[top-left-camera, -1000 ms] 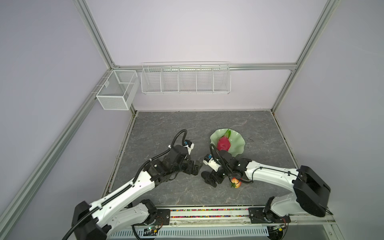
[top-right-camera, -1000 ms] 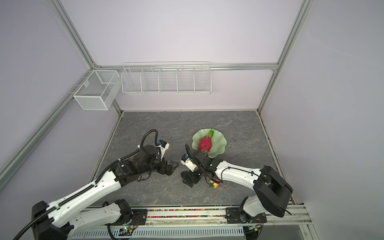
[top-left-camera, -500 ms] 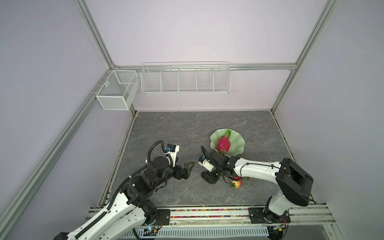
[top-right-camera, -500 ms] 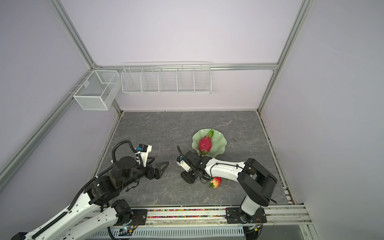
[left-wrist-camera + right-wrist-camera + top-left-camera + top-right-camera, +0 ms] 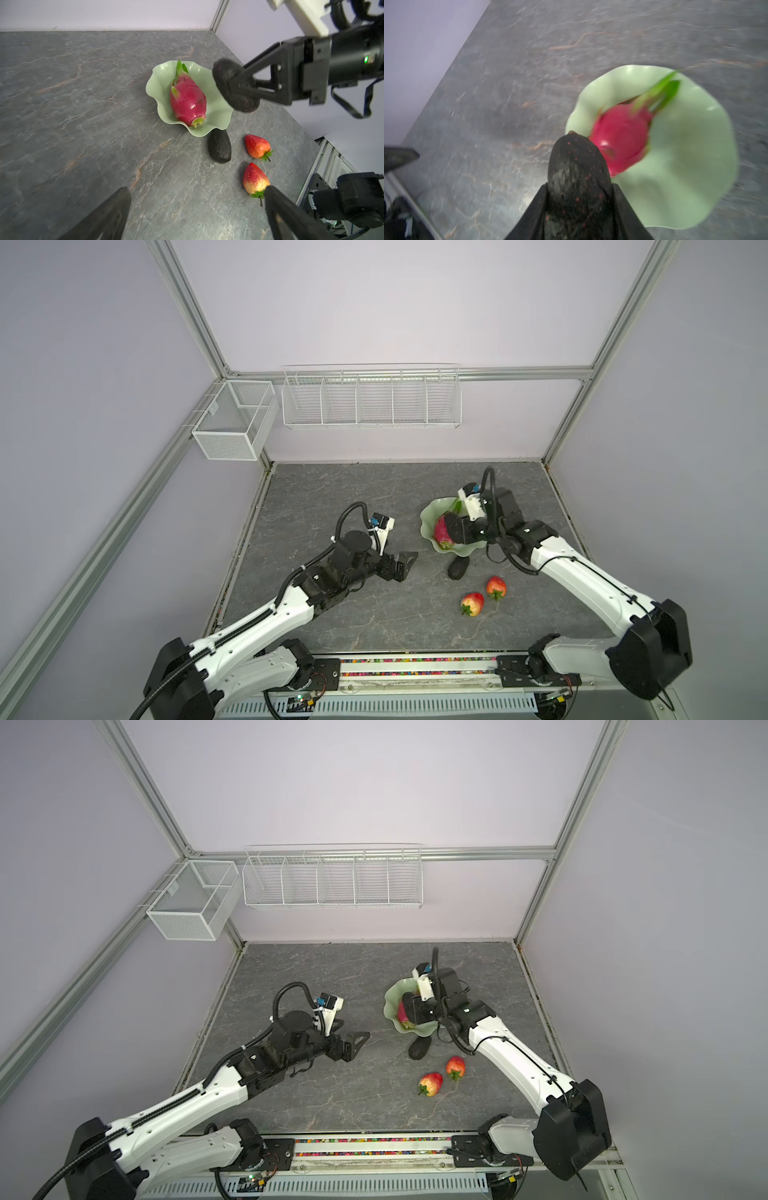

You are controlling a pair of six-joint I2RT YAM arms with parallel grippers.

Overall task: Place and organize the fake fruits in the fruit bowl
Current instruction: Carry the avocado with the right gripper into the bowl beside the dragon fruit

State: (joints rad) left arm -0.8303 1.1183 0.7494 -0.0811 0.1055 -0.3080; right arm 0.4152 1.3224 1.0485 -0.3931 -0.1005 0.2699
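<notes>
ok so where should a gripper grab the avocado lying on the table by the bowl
Probably from above, pinching the loose avocado across its short width at the fatter end. It lies flat, narrow end at the fruit bowl rim, both long sides free.

A dark grey, veined worktop (image 5: 332, 497) sits between pale lilac walls (image 5: 374, 302). On the far wall hangs a long white wire rack (image 5: 371, 398) of five compartments. Just left of it, a white mesh basket (image 5: 232, 427) hangs from the aluminium frame (image 5: 189, 306).
</notes>
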